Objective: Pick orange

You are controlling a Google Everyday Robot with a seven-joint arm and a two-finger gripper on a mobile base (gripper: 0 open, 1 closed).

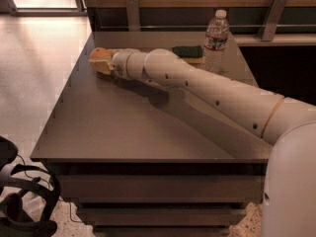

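The orange (98,53) is a small round fruit lying near the far left edge of the grey table (123,127). My cream arm reaches across the table from the lower right. My gripper (102,61) is at the orange, right up against it, with its tan parts around the fruit's lower and right sides. Part of the orange is hidden behind the gripper.
A clear water bottle (216,42) stands at the back right of the table. A dark green and yellow sponge (188,52) lies just left of it, behind my arm. A wooden wall with metal brackets runs behind the table. Black cables and gear (19,201) sit on the floor at lower left.
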